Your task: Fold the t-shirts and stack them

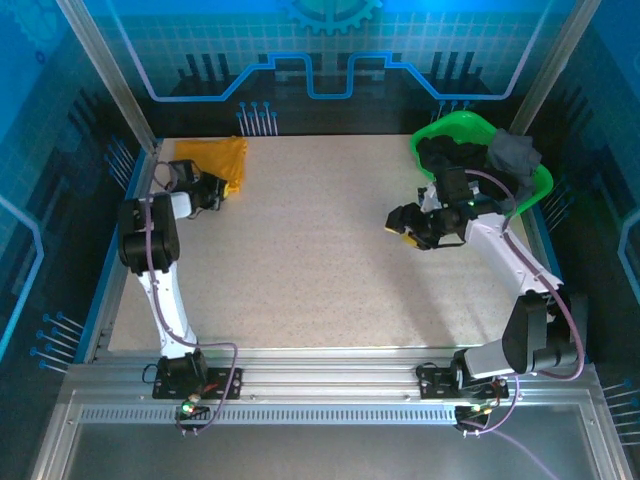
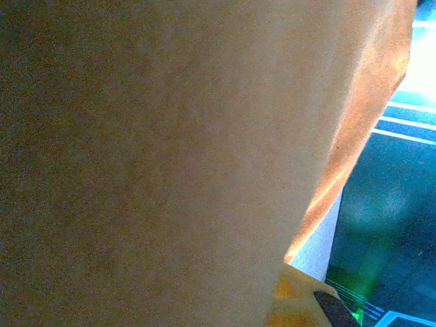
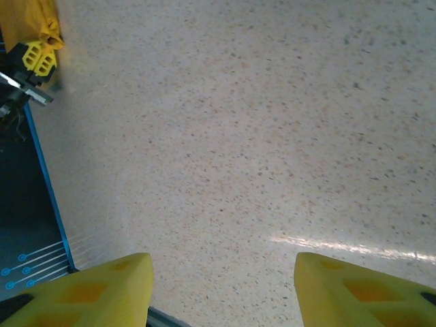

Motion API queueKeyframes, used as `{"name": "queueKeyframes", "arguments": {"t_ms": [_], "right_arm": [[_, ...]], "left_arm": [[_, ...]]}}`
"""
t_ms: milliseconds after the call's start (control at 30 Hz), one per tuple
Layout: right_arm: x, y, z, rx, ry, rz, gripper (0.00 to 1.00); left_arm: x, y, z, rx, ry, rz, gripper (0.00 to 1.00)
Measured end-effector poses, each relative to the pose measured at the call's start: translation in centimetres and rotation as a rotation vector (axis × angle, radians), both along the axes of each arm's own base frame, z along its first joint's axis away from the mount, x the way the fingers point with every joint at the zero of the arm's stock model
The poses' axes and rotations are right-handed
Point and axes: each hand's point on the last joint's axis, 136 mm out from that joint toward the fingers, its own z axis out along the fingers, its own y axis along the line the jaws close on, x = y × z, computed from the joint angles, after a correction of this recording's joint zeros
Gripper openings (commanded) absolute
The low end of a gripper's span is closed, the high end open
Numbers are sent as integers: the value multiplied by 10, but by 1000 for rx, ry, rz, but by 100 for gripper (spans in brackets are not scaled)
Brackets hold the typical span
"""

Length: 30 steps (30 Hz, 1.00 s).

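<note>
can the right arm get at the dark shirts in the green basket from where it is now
Probably yes. The right gripper is open and empty over bare table, close beside the green basket where the dark shirts lie heaped. Nothing stands between, though it points away and must turn.

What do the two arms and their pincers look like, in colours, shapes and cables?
Both the left arm and the right arm have white tubular links between bulky black joints, with a thin purple cable looping along each. The right pincer has two blocky yellow fingers with shallow recessed pockets; the left pincer has yellow fingers too.
</note>
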Motion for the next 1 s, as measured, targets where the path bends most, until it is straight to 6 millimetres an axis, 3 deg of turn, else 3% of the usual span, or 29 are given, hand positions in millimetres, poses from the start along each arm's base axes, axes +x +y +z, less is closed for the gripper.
{"name": "queueKeyframes", "arguments": {"t_ms": [133, 300, 333, 367, 433, 533, 567, 600, 667, 733, 833, 1000], "right_arm": [[6, 10, 12, 20, -51, 31, 58], [11, 19, 23, 42, -112, 60, 60], [12, 20, 29, 46, -136, 62, 61], [12, 21, 37, 52, -171, 62, 62], [13, 21, 56, 61, -249, 58, 66], [14, 18, 93, 70, -387, 39, 75], [13, 16, 104, 71, -423, 28, 93], [13, 14, 113, 70, -453, 24, 100], [12, 11, 130, 64, -509, 14, 100], [9, 8, 140, 57, -543, 7, 100], [2, 0, 147, 23, -560, -15, 100], [-15, -39, 142, -181, -561, -120, 100]], "left_arm": [[10, 6, 2, 9, -10, -38, 0], [5, 3, 6, 42, -23, -60, 61], [-2, 2, 13, 60, -24, -57, 95], [-14, 1, 22, 80, -17, -50, 99], [-37, -2, 46, 124, -16, -40, 99], [-70, -17, 116, 232, -88, -43, 99], [-83, -28, 150, 276, -142, -50, 99], [-95, -38, 176, 311, -190, -55, 99], [-130, -66, 234, 359, -326, -69, 99], [-169, -81, 264, 375, -412, -69, 99], [-213, -76, 267, 410, -409, -23, 99], [-261, -66, 225, 624, -190, 13, 99]]}}
